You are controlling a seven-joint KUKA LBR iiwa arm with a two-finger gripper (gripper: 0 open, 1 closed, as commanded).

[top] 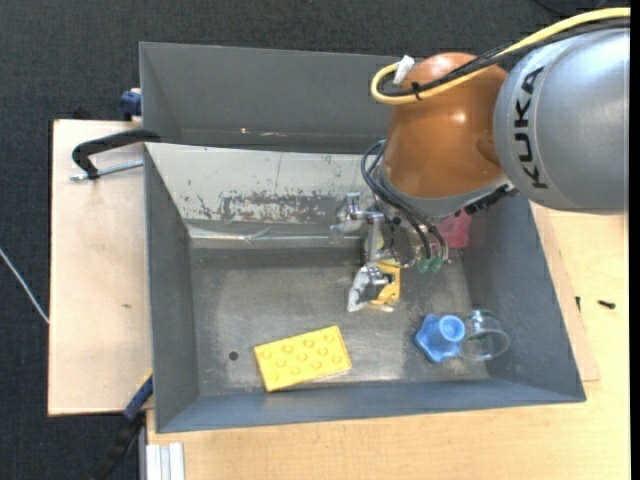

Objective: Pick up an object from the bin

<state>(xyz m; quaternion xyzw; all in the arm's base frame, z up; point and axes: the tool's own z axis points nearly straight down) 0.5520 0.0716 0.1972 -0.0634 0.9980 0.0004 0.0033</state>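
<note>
- The arm [570, 108] reaches in from the right, and its orange cover [440, 128] hangs over the far right part of the grey bin [170, 298].
- The gripper [378, 266] points down from under that cover, over the middle of the bin floor, somewhat towards the back wall.
- Whether the gripper is open or closed cannot be told (dark cables and metal parts crowd round it).
- A small yellow-and-silver thing [374, 290] sits right at the gripper's lower end, on its near side. Whether it is gripped, merely touched or lying loose on the floor just beneath cannot be told.
- A flat yellow studded brick [302, 356] lies near the front wall, to the left of the gripper and well apart from it, turned slightly askew.
- A small blue cup [438, 337] lies near the front right corner, with a clear cup [488, 336] just beside it on its right.
- A pink thing [456, 230] shows at the right wall, partly hidden behind the arm's cover.
</note>
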